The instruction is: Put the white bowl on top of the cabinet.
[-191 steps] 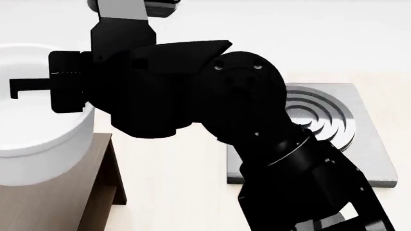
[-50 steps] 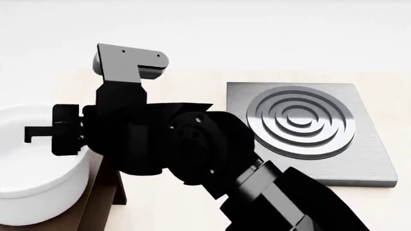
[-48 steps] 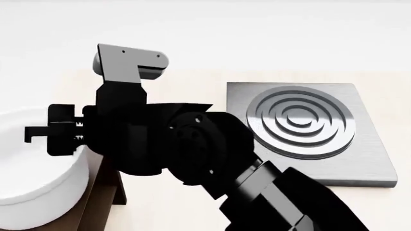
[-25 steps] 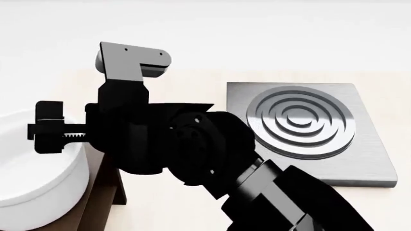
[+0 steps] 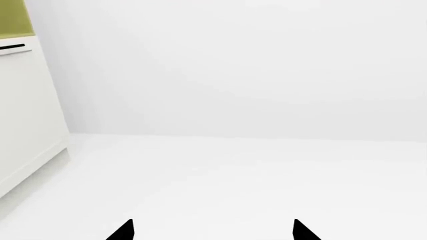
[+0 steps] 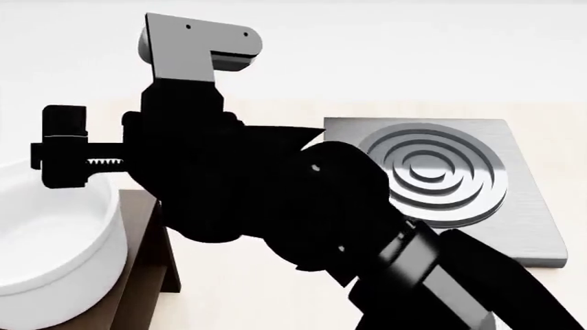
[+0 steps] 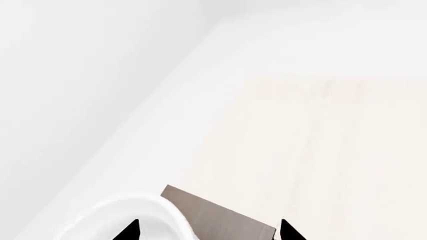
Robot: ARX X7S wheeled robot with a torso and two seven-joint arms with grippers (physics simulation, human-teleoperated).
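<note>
I see the white bowl standing on the cabinet, left of the stove plate on the desk. My right gripper is above the bowl's rim with jaws spread and empty; the left jaws are spread too.

The arm is matte black throughout, built from rounded cylindrical joint housings with small recessed screw heads. The wrist is plain black. The right hand has blocky black fingers on a toothed rack. Wrist views show only black pointed fingertips.
</note>
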